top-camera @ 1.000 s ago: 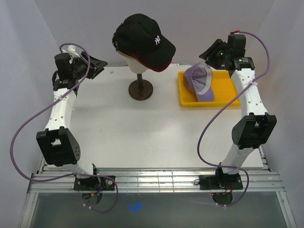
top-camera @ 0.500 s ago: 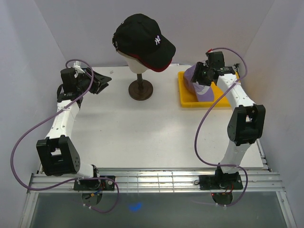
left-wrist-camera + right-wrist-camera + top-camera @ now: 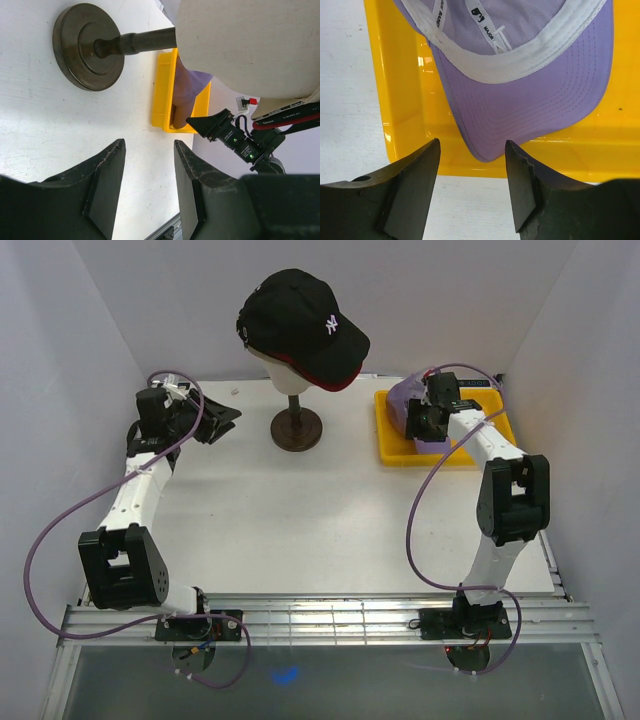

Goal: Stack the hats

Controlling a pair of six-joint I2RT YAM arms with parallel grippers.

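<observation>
A black hat with a white logo [image 3: 300, 325] sits on the mannequin head, and a red brim edge [image 3: 318, 380] shows under it. A lavender hat [image 3: 403, 400] lies inside-up in the yellow tray [image 3: 482, 448]. My right gripper [image 3: 424, 427] hangs over its brim and is open. In the right wrist view the lavender hat's [image 3: 520, 85] brim tip points into the gap between the fingers of my right gripper [image 3: 472, 146] without touching them. My left gripper [image 3: 226, 420] is open and empty, left of the stand. In its own view, my left gripper [image 3: 149, 146] has only white table between the fingers.
The beige mannequin head [image 3: 287, 377] stands on a dark round stand [image 3: 296, 430] at the back centre. The left wrist view shows the stand base [image 3: 87, 47], the head [image 3: 250, 45] and the yellow tray [image 3: 162, 90] beyond. White walls close in on three sides.
My right arm has swung down from above the tray onto the lavender hat's brim, and its jaws have widened. My left gripper has drifted right, toward the stand.
</observation>
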